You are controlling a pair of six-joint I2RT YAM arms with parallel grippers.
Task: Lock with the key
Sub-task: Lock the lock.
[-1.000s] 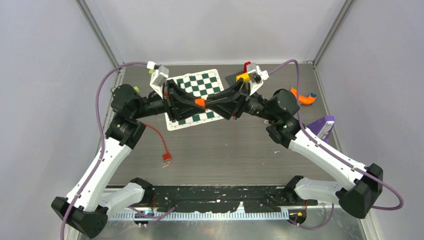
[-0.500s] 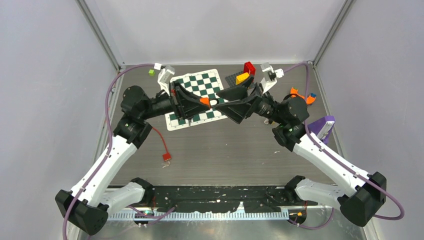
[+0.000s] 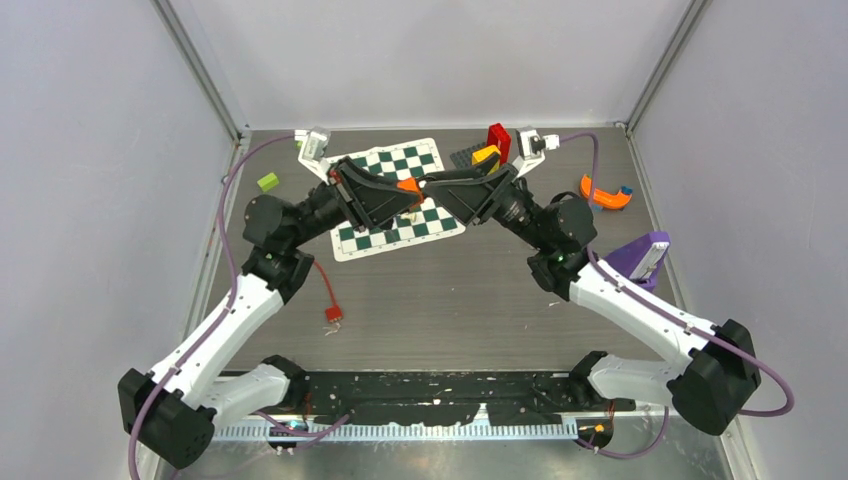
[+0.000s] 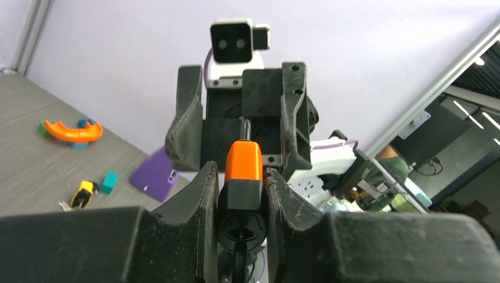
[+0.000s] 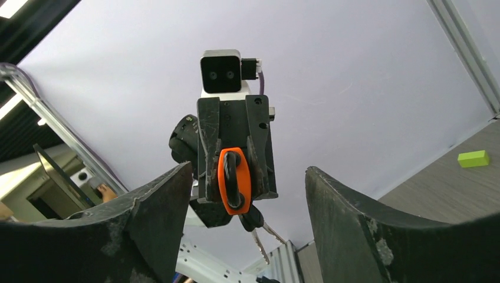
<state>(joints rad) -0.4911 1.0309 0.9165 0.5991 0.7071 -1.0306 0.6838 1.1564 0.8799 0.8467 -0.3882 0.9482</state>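
My left gripper (image 3: 405, 192) is shut on an orange padlock (image 3: 409, 185), held in the air above the chessboard mat. In the left wrist view the padlock (image 4: 243, 162) sits squeezed between both fingers, its black keyhole end towards the camera with a key (image 4: 240, 259) in it. The right wrist view shows the padlock (image 5: 234, 180) with its dark shackle, and two keys (image 5: 252, 219) dangling below it. My right gripper (image 3: 432, 190) faces the lock with its jaws wide apart and nothing between them (image 5: 247, 170).
Under the grippers lies a green-and-white chessboard mat (image 3: 385, 165). Red and yellow blocks (image 3: 492, 145) stand at the back. An orange curved piece (image 3: 602, 195) and a purple object (image 3: 640, 255) lie right, a green block (image 3: 267, 181) left, a red cable plug (image 3: 332, 316) nearer.
The right gripper, shut at the lock a couple of seconds ago, has opened and drawn back a little. Both arms have shifted towards the back of the table, the lock going with the left.
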